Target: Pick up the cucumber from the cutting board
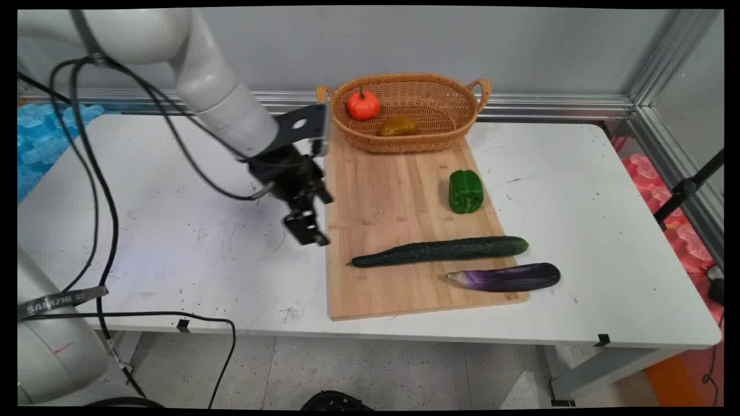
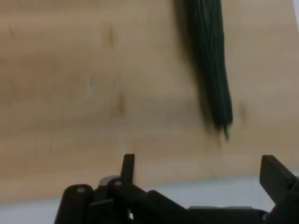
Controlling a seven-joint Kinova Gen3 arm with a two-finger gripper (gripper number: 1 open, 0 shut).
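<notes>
- Cucumber point(image 1: 442, 251): lies lengthwise across the cutting board point(image 1: 399, 190), on the board's near half, its thin stem end toward the board's left edge. In the hand view its stem end point(image 2: 219, 100) shows above the board's edge.
- Gripper point(image 1: 309, 228): hangs over the board's left edge, a little behind the cucumber's stem end; jaws spread wide, holding nothing.
- Eggplant point(image 1: 506, 277): just in front of the cucumber, at the board's near right corner, partly over its edge.
- Green pepper point(image 1: 466, 191): on the board's right side, behind the cucumber.
- Basket point(image 1: 457, 118): on the board's far end, holding a small orange pumpkin point(image 1: 363, 104) and a brownish-yellow piece point(image 1: 398, 125).
- The board lies on the white surface point(image 1: 578, 231).
</notes>
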